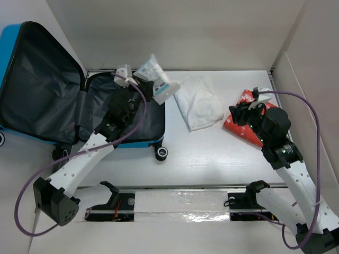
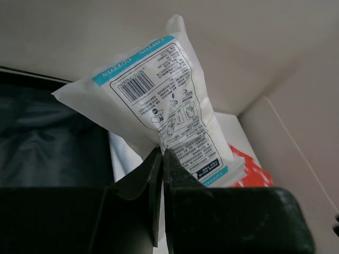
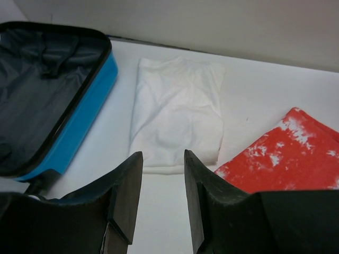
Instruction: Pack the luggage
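Luggage (image 1: 37,90) is lying open at the left of the table in the top view, blue shell down and dark lining facing up. The left gripper (image 1: 142,80) is hanging over its far right corner, holding up a white packet (image 1: 154,78) that is partly overhanging the rim. A white folded cloth (image 1: 198,101) is lying mid-table, and the right gripper (image 1: 239,114) is hovering at a red pack (image 1: 244,97) on the right.

From the left wrist I am seeing the fingers (image 2: 151,174) pressed nearly together on the packet's lower edge, so only thin film is being pinched (not much of a hold). The lining is showing dark at the left.

From the right wrist, the fingers (image 3: 130,190) are standing partly apart with nothing between them; cloth ahead, red pack to the right, luggage wall to the left.

What is worrying me: the film could be slipping out of so small a pinch, and letting go here could be dropping the packet onto the rim or the table instead of inside. If I am reaching across with both arms, they could be crowding each other near the cloth.
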Tool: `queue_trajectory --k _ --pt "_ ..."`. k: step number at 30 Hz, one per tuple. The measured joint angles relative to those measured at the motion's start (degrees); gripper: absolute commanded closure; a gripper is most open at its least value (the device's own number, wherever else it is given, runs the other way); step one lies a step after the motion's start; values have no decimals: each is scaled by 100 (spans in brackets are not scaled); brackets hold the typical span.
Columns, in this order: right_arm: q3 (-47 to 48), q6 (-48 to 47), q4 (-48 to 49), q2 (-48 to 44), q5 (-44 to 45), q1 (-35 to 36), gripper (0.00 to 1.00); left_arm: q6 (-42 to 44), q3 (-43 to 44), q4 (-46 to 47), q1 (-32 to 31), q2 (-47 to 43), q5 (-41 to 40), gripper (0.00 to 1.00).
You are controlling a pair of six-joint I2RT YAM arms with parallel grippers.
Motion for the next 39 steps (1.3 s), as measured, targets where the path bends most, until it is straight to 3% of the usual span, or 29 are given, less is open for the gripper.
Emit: queue_trajectory --k 1,2,3,4,6,7,9,11,12,13,15,16,17,22,24,26,27,28,30,39 --pt "11 0 -4 87 -63 0 57 -76 -85 74 352 -61 9 100" --pt "13 0 -11 175 -118 0 56 -144 -164 107 610 -68 20 89" --pt "11 4 -24 234 -157 0 56 -280 -299 149 927 -37 79 76" --pt "9 15 -22 258 -188 0 56 -361 -437 153 1141 7 114 48" --pt "-9 46 -13 216 -247 0 55 -625 -774 136 1552 164 190 27" --pt "-17 61 -17 170 -260 0 54 -763 -979 120 1725 245 210 22" --pt "-20 70 -15 59 -256 0 54 -1023 -1423 98 1950 326 240 23" --pt "-35 83 -13 -50 -234 0 57 -1207 -1808 61 2009 286 271 32" --pt "-52 83 -4 -90 -223 0 70 -1257 -1943 68 2006 238 332 37" --pt "-85 76 0 -116 -201 0 78 -1300 -2033 96 1965 170 369 55" --pt "-142 94 -4 -131 -170 0 96 -1335 -2065 199 1770 20 437 75" --pt "-170 101 13 -131 -162 0 99 -1327 -2000 254 1587 -2 470 96" --pt "-219 131 48 -131 -151 0 100 -1309 -1862 289 1342 24 463 100" --pt "-437 199 83 -39 -109 0 100 -1128 -625 564 -267 1113 398 100" --pt "-466 210 83 -61 -39 0 94 -1117 -136 551 -715 1738 328 100" --pt "-470 219 68 -138 61 0 90 -1119 302 522 -1014 2352 267 83" --pt "-470 216 61 -199 118 0 83 -1147 540 444 -1130 2704 192 77" --pt "-470 219 46 -262 175 0 79 -1193 758 374 -1213 3016 85 63" --pt "-470 208 -7 -417 293 0 72 -1314 1145 214 -1309 3591 -184 56" --pt "-463 155 -341 -811 446 0 68 -2498 2771 -1388 -1222 5517 -1202 46"
